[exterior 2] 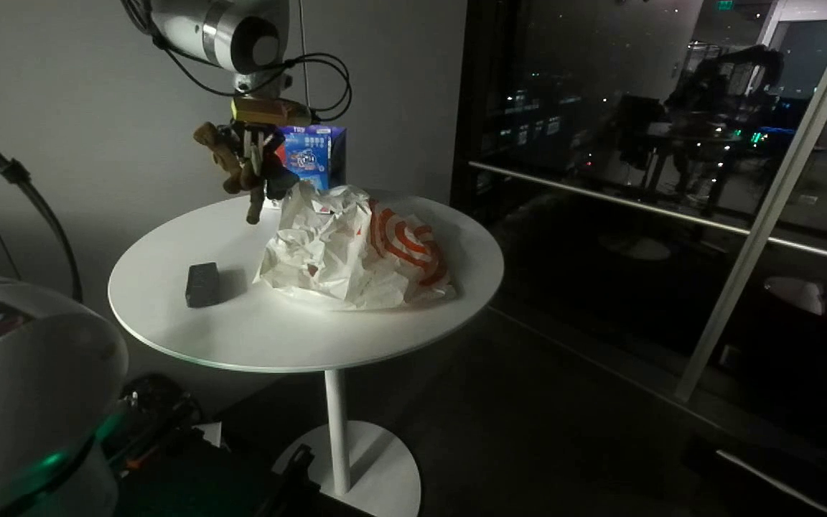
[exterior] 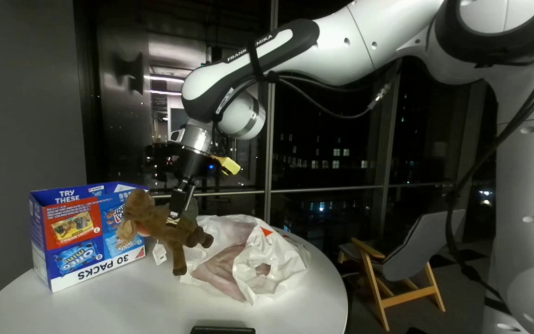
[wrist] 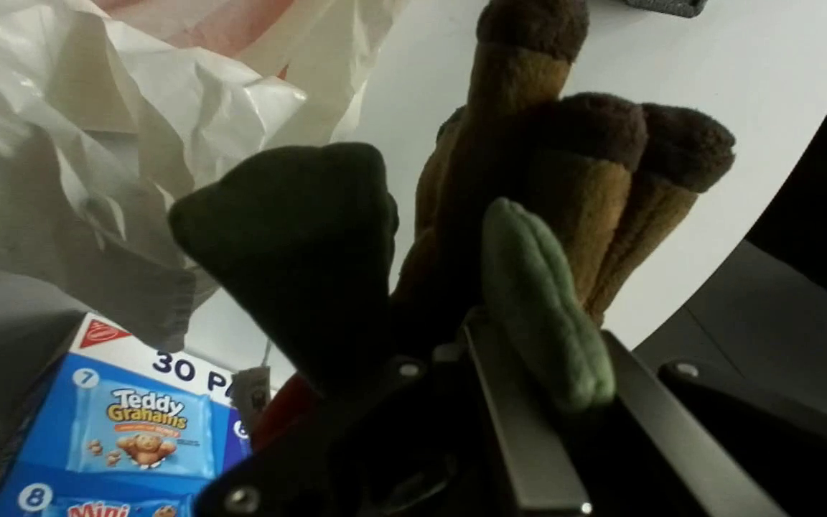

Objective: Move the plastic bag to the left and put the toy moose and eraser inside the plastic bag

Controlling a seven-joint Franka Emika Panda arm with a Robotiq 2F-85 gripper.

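While the white jointed arm extends over the round white worktop, the black two-fingered hand is gripping the soft brown plush toy moose and holds it up clear of the surface. The moose hangs tilted, its head toward the tall blue, red and white printed cardboard carton and its legs dangling; a small white tag hangs below its body. In the wrist view a slim pale-green padded fabric piece lies over the metal fingers, and a broader dark-green piece stands beside the dark-tipped legs.

The crumpled white plastic bag with red-orange printed rings lies on the worktop near the carton, and the moose is outside it. In an exterior view the animal's legs overlap the bag's edge; whether they touch it cannot be told. The dark grey rectangular eraser rests flat on the worktop, beside the bag and apart from it. A yellow block-shaped piece is mounted at the wrist, just above the hand. Past the worktop, in an exterior view, a wooden-framed chair with grey upholstery stands near tall dark windows.
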